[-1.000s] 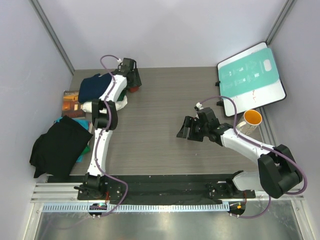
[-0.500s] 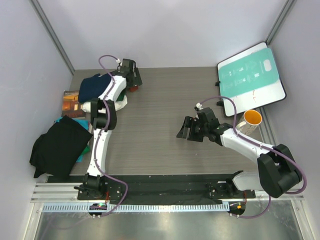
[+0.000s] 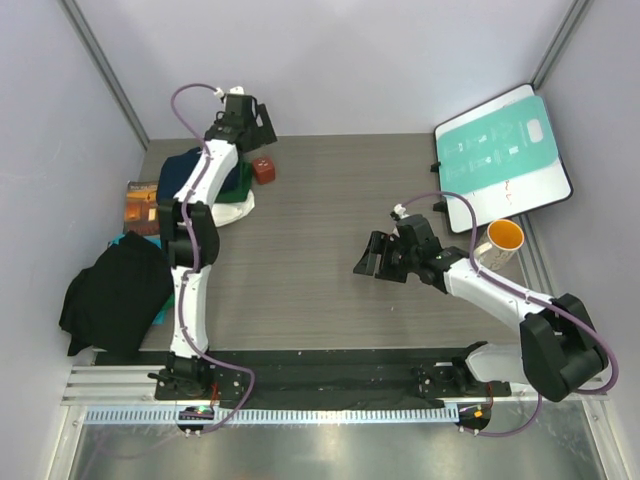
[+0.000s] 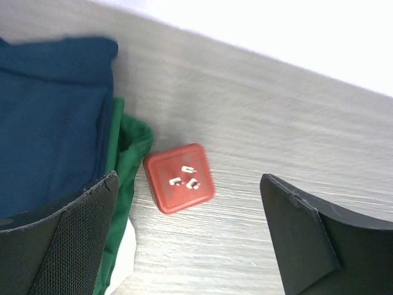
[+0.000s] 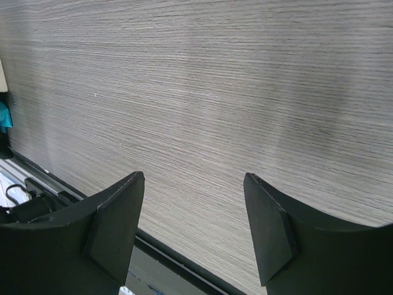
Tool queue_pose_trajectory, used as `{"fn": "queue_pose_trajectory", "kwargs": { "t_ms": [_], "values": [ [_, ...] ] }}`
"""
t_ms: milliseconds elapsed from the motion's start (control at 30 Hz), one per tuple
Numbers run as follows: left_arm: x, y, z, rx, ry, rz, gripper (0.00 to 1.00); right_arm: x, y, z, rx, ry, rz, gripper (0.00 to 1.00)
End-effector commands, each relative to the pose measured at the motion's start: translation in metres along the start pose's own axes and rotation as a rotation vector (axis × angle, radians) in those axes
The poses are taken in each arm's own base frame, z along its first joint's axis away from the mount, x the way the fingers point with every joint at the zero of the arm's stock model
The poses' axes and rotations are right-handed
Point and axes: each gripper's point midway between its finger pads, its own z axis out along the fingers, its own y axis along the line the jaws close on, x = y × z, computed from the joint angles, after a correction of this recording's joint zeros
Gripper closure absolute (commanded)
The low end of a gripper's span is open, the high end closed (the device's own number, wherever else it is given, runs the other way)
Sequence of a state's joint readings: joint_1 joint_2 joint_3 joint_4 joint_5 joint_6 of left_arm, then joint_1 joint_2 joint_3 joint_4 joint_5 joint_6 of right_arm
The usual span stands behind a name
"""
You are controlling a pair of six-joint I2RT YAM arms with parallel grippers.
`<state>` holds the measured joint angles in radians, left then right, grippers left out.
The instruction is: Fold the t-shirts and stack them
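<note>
Three folded t-shirts lie stacked at the far left: a navy one (image 3: 188, 172) on top, a dark green one (image 3: 238, 182) beneath it, a cream-white one (image 3: 228, 209) at the bottom. In the left wrist view the navy shirt (image 4: 49, 117), the green edge (image 4: 128, 147) and a white corner (image 4: 126, 273) fill the left side. My left gripper (image 3: 257, 130) (image 4: 189, 184) hangs open above the table just right of the stack, holding nothing. My right gripper (image 3: 374, 256) (image 5: 193, 178) stands open over bare table at centre right, far from the shirts.
A small red block (image 3: 263, 169) (image 4: 179, 178) lies beside the stack, below my left gripper. A brown-orange book (image 3: 141, 203) and a heap of black cloth (image 3: 115, 292) lie at the left. A teal-and-white board (image 3: 500, 155) and an orange mug (image 3: 503, 238) stand at the right.
My left gripper has opened wider and risen back toward the far wall, uncovering the red block on the table. The right arm has stayed where it was.
</note>
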<state>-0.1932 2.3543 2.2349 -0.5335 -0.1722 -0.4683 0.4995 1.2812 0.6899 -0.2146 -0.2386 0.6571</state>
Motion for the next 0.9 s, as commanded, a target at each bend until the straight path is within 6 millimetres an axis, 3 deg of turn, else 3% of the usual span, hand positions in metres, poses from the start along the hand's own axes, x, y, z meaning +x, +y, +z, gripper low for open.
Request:
{"fn": "queue_pose_trajectory", "kwargs": {
  "t_ms": [0,33,67,100,167,233,267,300,333,367,400,433,533,700,800,867],
  "values": [
    [-0.060,-0.016,-0.057,0.067,-0.128,-0.046,0.03,-0.012,0.014,-0.011,-0.046,-0.045,-0.004,0.28],
    [-0.060,-0.015,-0.063,0.070,-0.123,-0.046,0.04,-0.012,0.014,-0.011,-0.047,-0.046,-0.008,0.28],
    [-0.075,-0.019,-0.091,0.099,-0.153,-0.045,0.05,-0.012,0.013,-0.011,-0.042,-0.048,-0.009,0.28],
    [-0.056,-0.011,-0.094,0.080,-0.111,-0.030,0.05,-0.012,0.012,-0.011,-0.040,-0.050,-0.009,0.28],
    [-0.056,-0.003,-0.116,0.067,-0.148,-0.030,0.04,-0.014,0.013,-0.011,-0.039,-0.054,-0.009,0.29],
    [-0.041,0.024,-0.145,0.011,-0.161,-0.036,0.04,-0.015,0.015,-0.009,-0.053,-0.053,-0.004,0.28],
    [-0.016,0.039,-0.144,-0.021,-0.115,-0.037,0.04,-0.015,0.017,-0.009,-0.059,-0.051,-0.006,0.29],
    [-0.024,0.052,-0.165,-0.031,-0.143,-0.061,0.04,-0.015,0.018,-0.008,-0.065,-0.052,-0.005,0.29],
    [-0.018,0.061,-0.170,-0.043,-0.130,-0.078,0.04,-0.015,0.018,-0.007,-0.066,-0.048,-0.005,0.28],
    [0.005,0.075,-0.170,-0.065,-0.076,-0.084,0.04,-0.013,0.016,-0.004,-0.062,-0.038,-0.004,0.29],
    [0.007,0.086,-0.175,-0.074,-0.074,-0.108,0.04,-0.013,0.016,-0.003,-0.063,-0.037,-0.006,0.28],
    [0.004,0.086,-0.186,-0.056,-0.090,-0.116,0.05,-0.012,0.014,-0.002,-0.057,-0.034,-0.009,0.28],
    [0.017,0.089,-0.190,-0.051,-0.069,-0.133,0.04,-0.011,0.010,0.000,-0.045,-0.044,-0.004,0.28],
    [0.029,0.094,-0.176,-0.060,-0.018,-0.187,0.06,-0.011,0.014,-0.003,-0.063,-0.042,-0.002,0.28],
    [0.041,0.074,-0.178,0.036,0.049,-0.230,0.08,-0.013,0.006,-0.007,-0.028,-0.073,-0.010,0.29],
    [0.049,0.060,-0.188,0.090,0.046,-0.222,0.09,-0.032,0.004,-0.021,0.010,-0.177,-0.036,0.28]
  ]
}}
